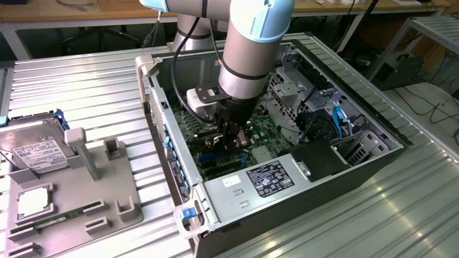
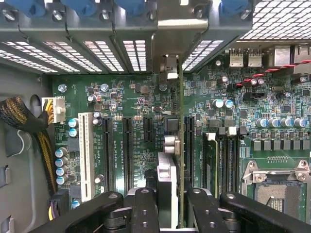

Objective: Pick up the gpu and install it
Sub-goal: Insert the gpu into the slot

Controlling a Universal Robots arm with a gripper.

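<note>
Fingers (image 2: 144,209) part-closed on gpu (image 2: 166,189), over mobo (image 2: 121,97)

robot arm (image 1: 251,54) reaching steeply downward, gripper (image 1: 233,137) at its lower end, fingers (image 2: 145,208) clamped on both sides of the gpu (image 2: 166,180)

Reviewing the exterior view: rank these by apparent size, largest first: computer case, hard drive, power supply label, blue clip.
1. computer case
2. hard drive, though the exterior view's left edge cuts it off
3. power supply label
4. blue clip
</note>
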